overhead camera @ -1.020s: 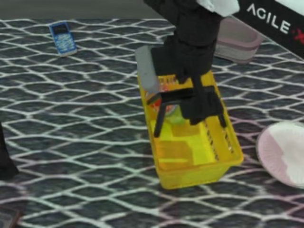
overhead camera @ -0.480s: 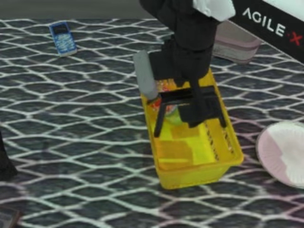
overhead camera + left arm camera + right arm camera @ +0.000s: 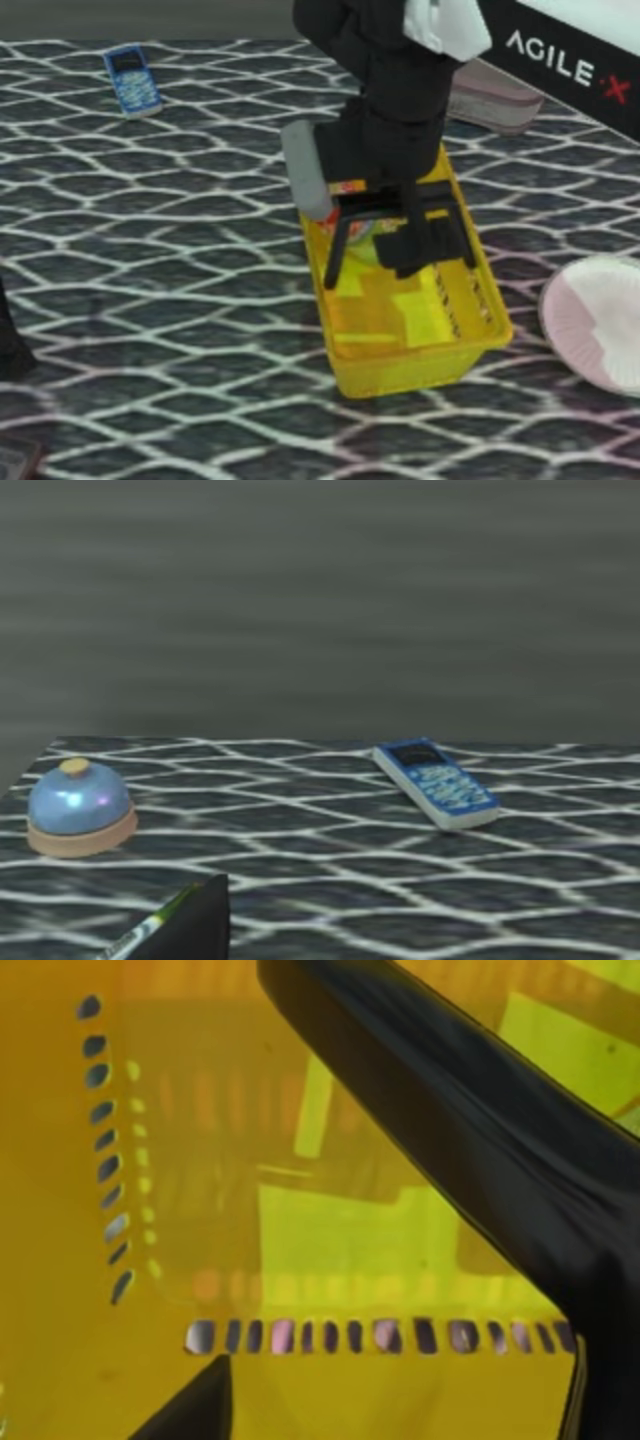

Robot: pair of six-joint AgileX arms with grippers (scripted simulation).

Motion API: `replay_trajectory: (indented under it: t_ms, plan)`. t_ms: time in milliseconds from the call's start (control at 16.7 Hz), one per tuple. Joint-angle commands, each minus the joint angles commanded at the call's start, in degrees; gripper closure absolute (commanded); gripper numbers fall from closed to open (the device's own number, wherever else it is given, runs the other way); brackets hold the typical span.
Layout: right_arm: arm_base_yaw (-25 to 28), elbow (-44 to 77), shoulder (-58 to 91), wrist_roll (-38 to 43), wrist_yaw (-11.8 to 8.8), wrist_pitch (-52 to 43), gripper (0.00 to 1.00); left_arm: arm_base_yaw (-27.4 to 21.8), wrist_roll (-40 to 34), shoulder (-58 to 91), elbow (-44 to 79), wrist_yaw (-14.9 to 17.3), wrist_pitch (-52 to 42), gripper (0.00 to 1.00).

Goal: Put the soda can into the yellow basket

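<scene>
A: Where is the soda can [image 3: 352, 190] right now?

B: Inside the far end of the yellow basket [image 3: 480, 335], under the right arm. From above only a strip of its red and white print shows, with a lime-green patch just below it, between the black handle [image 3: 345, 215] and the arm.

A: And the right gripper [image 3: 385, 215]?

B: It hangs low over that same end of the basket, right by the can. The arm's dark body covers the jaws, so I cannot tell whether they pinch the can or stand spread. The right wrist view shows only the basket's yellow floor, its slotted wall and a black handle bar crossing close by; the can is not seen there.

A: The left arm?

B: Parked at the left edge of the worktop [image 3: 150, 300], well apart from the basket. Its jaws are not seen well enough to judge either.

A: What else lies on the worktop?

B: A blue phone [image 3: 132, 79] at the far left, a blue bell [image 3: 78, 805] on an orange base in the left wrist view, a grey-pink tub [image 3: 495, 95] behind the basket, and a pale pink plate [image 3: 598, 320] at the right edge.
</scene>
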Motion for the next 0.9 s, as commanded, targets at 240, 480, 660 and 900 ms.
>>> replay_trajectory:
  t_ms: [240,480,660,900]
  plan:
    - [0.0,0.0,0.0,0.0,0.0,0.0,0.38,0.0,0.0,0.0,0.0,0.0,0.0,0.0]
    - [0.0,0.0,0.0,0.0,0.0,0.0,0.68,0.0,0.0,0.0,0.0,0.0,0.0,0.0]
    - [0.0,0.0,0.0,0.0,0.0,0.0,0.9,0.0,0.0,0.0,0.0,0.0,0.0,0.0]
    - [0.0,0.0,0.0,0.0,0.0,0.0,1.0,0.0,0.0,0.0,0.0,0.0,0.0,0.0]
